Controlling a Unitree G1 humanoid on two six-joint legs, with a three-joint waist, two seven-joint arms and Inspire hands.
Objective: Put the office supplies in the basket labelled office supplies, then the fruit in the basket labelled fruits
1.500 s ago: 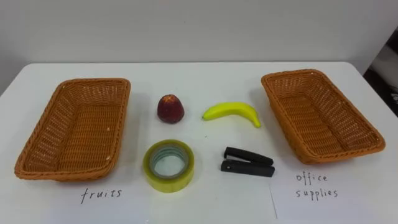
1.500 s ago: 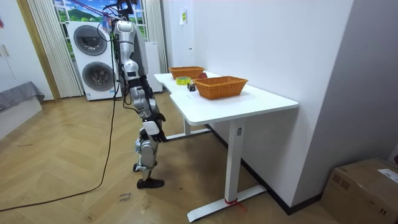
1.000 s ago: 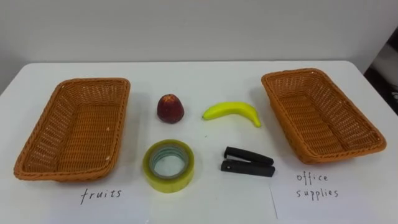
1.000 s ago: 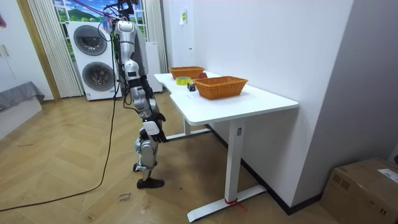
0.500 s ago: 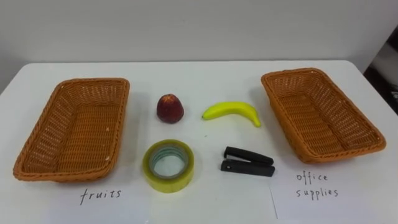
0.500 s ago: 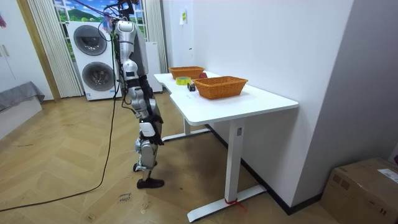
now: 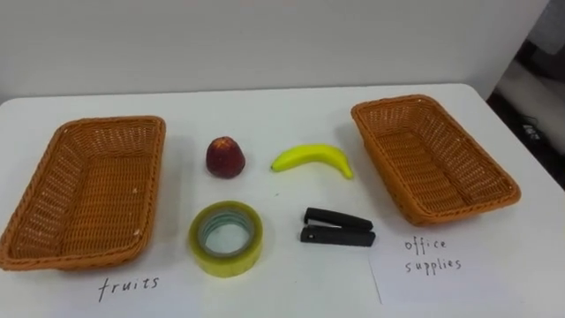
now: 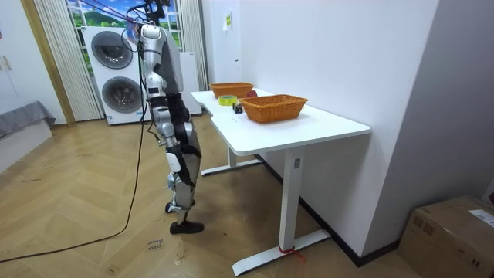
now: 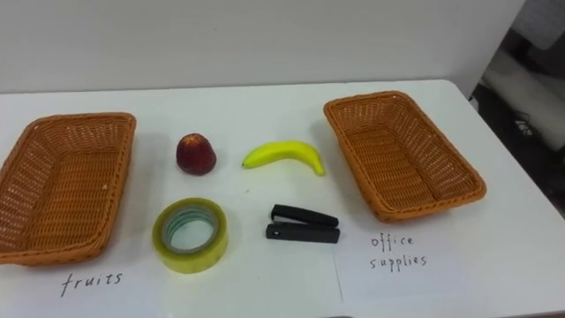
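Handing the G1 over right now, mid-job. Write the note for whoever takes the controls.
Right hand: hangs low at the robot's side, short of the table; open and empty.
Things: apple, banana, tape roll and stapler lie on the table between the baskets.
Fruits basket on the robot's left and office supplies basket on its right are both empty.
Done: nothing sorted.
Left: apple and banana into the fruits basket, tape roll and stapler into the office supplies basket.
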